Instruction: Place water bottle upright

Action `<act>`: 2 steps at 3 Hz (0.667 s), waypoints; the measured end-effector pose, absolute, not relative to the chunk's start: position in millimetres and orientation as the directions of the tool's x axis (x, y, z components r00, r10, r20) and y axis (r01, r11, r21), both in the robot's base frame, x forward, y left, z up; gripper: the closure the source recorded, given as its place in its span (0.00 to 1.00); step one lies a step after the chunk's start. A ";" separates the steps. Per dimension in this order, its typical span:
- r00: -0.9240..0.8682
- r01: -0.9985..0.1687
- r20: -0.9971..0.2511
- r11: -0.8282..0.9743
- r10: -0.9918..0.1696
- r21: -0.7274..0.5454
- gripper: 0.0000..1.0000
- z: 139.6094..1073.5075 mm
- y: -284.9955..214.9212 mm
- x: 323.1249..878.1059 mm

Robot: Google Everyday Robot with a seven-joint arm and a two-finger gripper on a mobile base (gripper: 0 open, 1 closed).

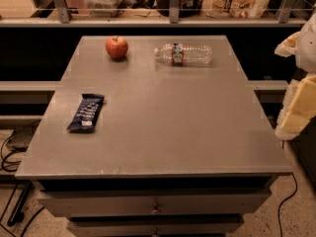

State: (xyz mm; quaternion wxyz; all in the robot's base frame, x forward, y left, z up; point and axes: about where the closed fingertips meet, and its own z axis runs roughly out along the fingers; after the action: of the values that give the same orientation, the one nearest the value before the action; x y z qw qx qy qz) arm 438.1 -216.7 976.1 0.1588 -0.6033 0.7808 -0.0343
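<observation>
**Bottle lying down at the far side of the worktop**

The water bottle (pixel 183 54) lies on its side near the far edge of the grey worktop (pixel 173 127), a little right of centre. Its white cap points left and its dark label with red wraps the body close to the cap end. Nothing touches it.

To its left, near but apart, a red apple (pixel 117 47) sits stem up. Well apart from both, toward the near left part of the worktop, a dark blue snack bar (pixel 86 112) lies flat (its long side running roughly front to back).

The gripper (pixel 299 107) shows as pale cream and white shapes at the right edge of the view, beyond the worktop's right side and well apart from the bottle; it is spread wide open.

Below the worktop are drawers (pixel 148 204), and dark cables (pixel 9 157) lie on the floor to the left.
</observation>
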 end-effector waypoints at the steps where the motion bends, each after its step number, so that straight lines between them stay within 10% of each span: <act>1: -0.216 -0.930 -0.205 0.265 -0.955 -0.253 0.00 977.4 -215.5 439.7; 2: -0.167 -0.931 -0.188 0.218 -0.968 -0.293 0.00 980.4 -206.6 451.5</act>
State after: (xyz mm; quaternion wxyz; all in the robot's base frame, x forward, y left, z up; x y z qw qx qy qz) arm 451.5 -206.6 980.4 0.1681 -0.6231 0.7619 -0.0550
